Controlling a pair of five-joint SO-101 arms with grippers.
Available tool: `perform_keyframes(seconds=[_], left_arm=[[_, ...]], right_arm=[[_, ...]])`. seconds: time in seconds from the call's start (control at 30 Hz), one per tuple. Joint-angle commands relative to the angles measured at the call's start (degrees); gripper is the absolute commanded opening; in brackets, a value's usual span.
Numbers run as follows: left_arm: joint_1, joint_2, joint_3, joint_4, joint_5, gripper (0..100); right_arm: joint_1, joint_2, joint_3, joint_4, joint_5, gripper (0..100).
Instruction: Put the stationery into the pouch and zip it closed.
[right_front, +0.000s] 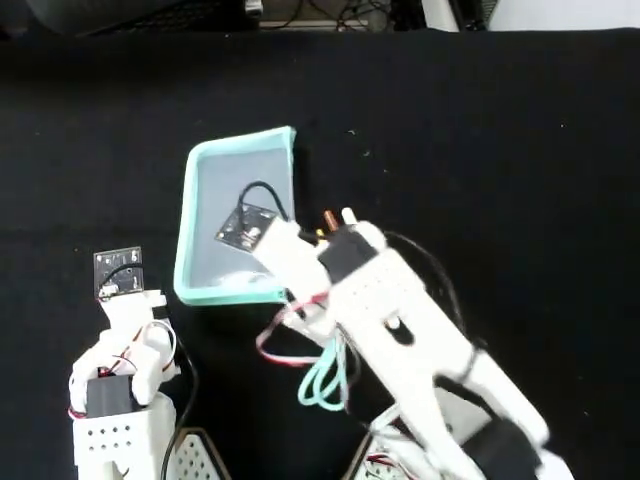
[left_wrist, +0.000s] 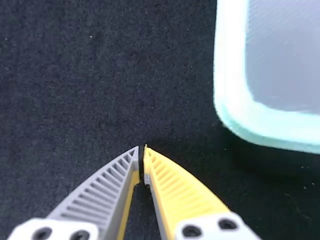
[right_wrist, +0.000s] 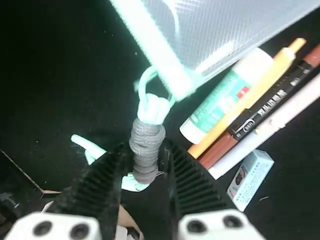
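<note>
Lying flat on the black cloth worktop (right_front: 480, 130), the pouch (right_front: 225, 185) is a translucent rectangle of ribbed plastic with a mint-green border. A mint loop at its corner is tied to a grey cord-wrapped zipper pull (right_wrist: 146, 132), and the right end effector (right_wrist: 146, 150) is clenched on that pull. At the pouch's edge lie 4 sticks side by side (a white glue stick (right_wrist: 225, 97) with a green label, an orange pen (right_wrist: 272, 70), a brown marker (right_wrist: 265, 105) with a black printed label, a white pen (right_wrist: 280, 120)) and 1 small pale-blue box (right_wrist: 250, 177) bearing print. The left end effector (left_wrist: 141, 150), its ridged grey and yellow fingers pressed together on nothing, sits over bare cloth near another rounded corner of the pouch.
</note>
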Motion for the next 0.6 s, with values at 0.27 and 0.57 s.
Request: perform_keyframes(seconds=[0.27,0.57], left_arm=[[-0.13,-0.35,0.84,-3.60,-0.35,3],[-11.82,-2.90,-3.12,-34.37,-20.92,17]], right_arm=[[0.70,-21.05,12.18,-14.68,0.09,2.5],[0.79,-28.79,6.99,-14.51,0.35,2.8]])
